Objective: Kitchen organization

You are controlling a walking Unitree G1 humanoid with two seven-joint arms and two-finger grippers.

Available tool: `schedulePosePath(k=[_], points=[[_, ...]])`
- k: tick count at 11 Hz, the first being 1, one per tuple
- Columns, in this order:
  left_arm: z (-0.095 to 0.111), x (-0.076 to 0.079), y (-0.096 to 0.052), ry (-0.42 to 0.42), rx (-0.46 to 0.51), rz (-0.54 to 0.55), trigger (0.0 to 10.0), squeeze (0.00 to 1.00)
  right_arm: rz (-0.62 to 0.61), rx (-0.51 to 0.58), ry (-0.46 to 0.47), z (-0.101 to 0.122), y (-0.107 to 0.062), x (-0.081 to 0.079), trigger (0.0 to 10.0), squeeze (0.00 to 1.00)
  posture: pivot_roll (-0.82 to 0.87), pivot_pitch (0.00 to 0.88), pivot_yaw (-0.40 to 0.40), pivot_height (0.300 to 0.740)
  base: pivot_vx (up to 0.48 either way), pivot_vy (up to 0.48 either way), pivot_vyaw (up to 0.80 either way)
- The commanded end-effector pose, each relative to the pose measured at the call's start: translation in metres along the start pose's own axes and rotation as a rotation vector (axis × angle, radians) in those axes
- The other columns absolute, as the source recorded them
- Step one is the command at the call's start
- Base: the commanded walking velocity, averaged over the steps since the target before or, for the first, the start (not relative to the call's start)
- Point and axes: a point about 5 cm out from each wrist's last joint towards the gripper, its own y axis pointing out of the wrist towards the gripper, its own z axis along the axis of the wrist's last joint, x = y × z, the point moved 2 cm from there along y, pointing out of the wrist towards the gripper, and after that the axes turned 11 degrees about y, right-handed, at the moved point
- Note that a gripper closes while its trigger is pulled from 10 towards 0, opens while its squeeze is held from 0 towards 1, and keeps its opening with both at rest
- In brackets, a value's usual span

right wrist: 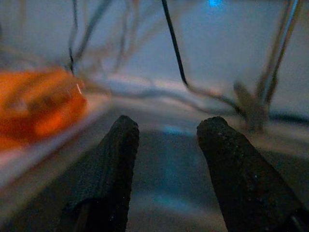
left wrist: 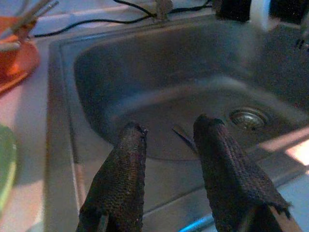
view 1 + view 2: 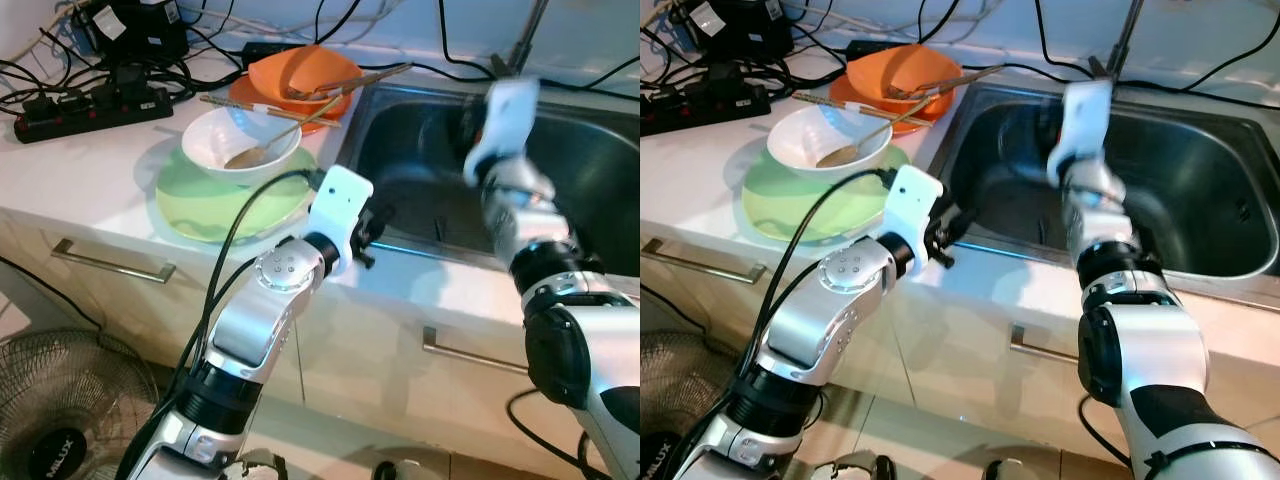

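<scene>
Bowls: two, one orange bowl point(image 3: 305, 72) and one white bowl point(image 3: 240, 142). Plates: two, one green plate point(image 3: 215, 205) and one orange plate. One sink point(image 3: 560, 170), one power strip point(image 3: 90, 108), one fan point(image 3: 55, 420).

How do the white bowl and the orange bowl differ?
Colour: the white bowl is white, the orange bowl orange. Base: the white bowl sits on a green plate, the orange bowl on an orange plate. Position: the white bowl is nearer the counter's front edge, the orange bowl further back beside the sink. Both sit upright with utensils in them.
</scene>
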Motion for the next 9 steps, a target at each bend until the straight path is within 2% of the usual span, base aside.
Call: schedulePosePath(k=[1, 2, 3, 4, 5, 6, 8, 9], points=[[0.004, -0.005, 0.002, 0.018, 0.012, 0.027, 10.0, 0.00, 0.048, 0.060, 0.020, 0.008, -0.001, -0.009, 10.0, 0.00, 0.12, 0.064, 0.014, 0.740, 0.000, 0.000, 0.00], [0.009, -0.010, 0.002, 0.042, 0.041, 0.057, 10.0, 0.00, 0.087, 0.134, 0.045, 0.014, -0.009, -0.017, 10.0, 0.00, 0.11, 0.063, 0.017, 0.740, 0.000, 0.000, 0.00], [0.011, -0.014, 0.002, 0.049, 0.063, 0.083, 10.0, 0.00, 0.097, 0.145, 0.059, 0.012, -0.015, -0.022, 10.0, 0.00, 0.10, 0.054, 0.020, 0.740, 0.000, 0.000, 0.00], [0.013, -0.020, 0.001, 0.057, 0.086, 0.119, 10.0, 0.00, 0.131, 0.160, 0.032, 0.010, -0.023, -0.030, 10.0, 0.00, 0.10, 0.054, 0.021, 0.740, 0.000, 0.000, 0.00], [0.013, -0.028, -0.001, 0.072, 0.103, 0.169, 10.0, 0.00, 0.161, 0.183, 0.058, 0.010, -0.034, -0.036, 10.0, 0.00, 0.10, 0.049, 0.026, 0.740, 0.000, 0.000, 0.00], [0.011, -0.036, -0.004, 0.080, 0.112, 0.205, 10.0, 0.00, 0.165, 0.180, 0.049, 0.008, -0.042, -0.034, 10.0, 0.00, 0.09, 0.042, 0.027, 0.740, 0.000, 0.000, 0.00], [0.005, -0.046, -0.011, 0.103, 0.115, 0.246, 10.0, 0.00, 0.080, 0.117, 0.066, -0.013, -0.055, -0.014, 10.0, 0.00, 0.10, 0.053, 0.028, 0.740, 0.000, 0.000, 0.00], [0.005, -0.051, -0.014, 0.112, 0.119, 0.264, 10.0, 0.00, 0.064, 0.095, 0.071, -0.019, -0.057, -0.011, 10.0, 0.00, 0.10, 0.059, 0.031, 0.740, 0.000, 0.000, 0.00]])
